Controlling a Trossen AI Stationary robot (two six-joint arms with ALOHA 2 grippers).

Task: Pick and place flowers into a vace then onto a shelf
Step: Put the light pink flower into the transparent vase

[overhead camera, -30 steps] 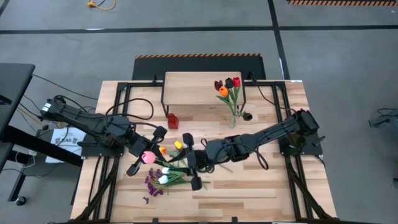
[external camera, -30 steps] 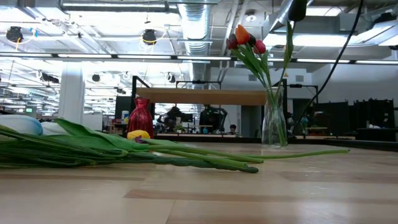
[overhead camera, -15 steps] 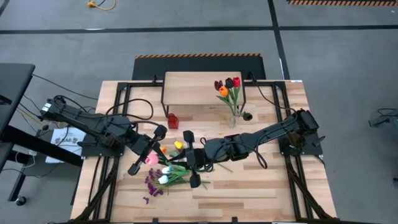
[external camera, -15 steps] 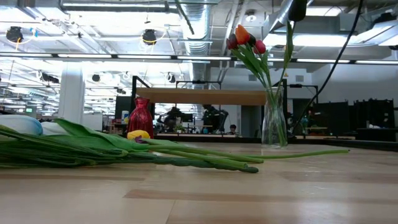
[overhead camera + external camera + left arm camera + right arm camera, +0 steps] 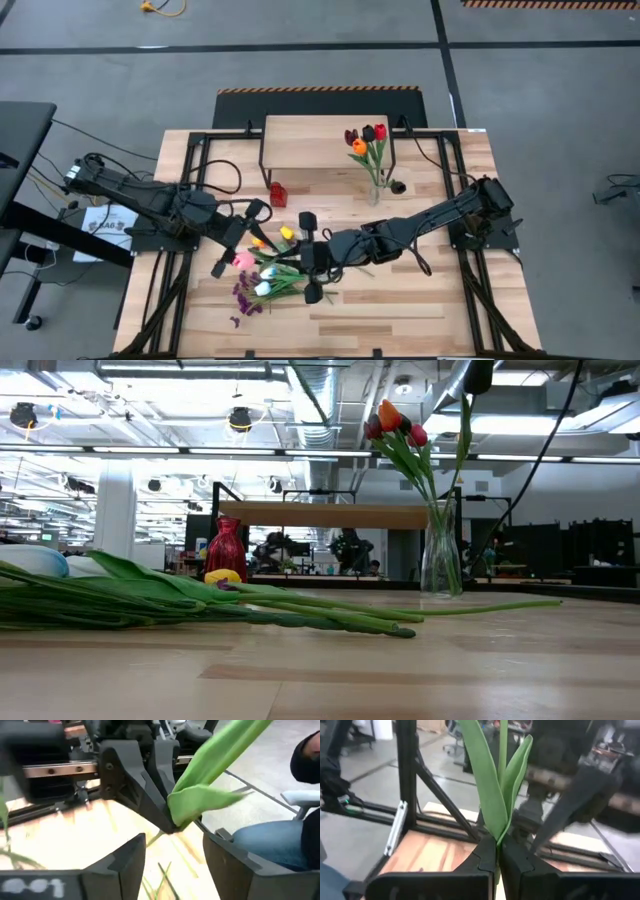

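- The left arm reaches in from the table's left edge, stretched low toward the middle.
- The left gripper [image 5: 240, 238] sits at the end of it, fingers [image 5: 125, 865] parted with a clear gap between them, nothing clamped inside.
- The right arm comes from the table's right edge, bent at the elbow, forearm running toward the centre.
- The right gripper [image 5: 308, 255] has its fingers [image 5: 485, 862] pressed together on a green flower stem [image 5: 496, 795], which rises straight out from between the tips.
- The two grippers face each other, near but apart.
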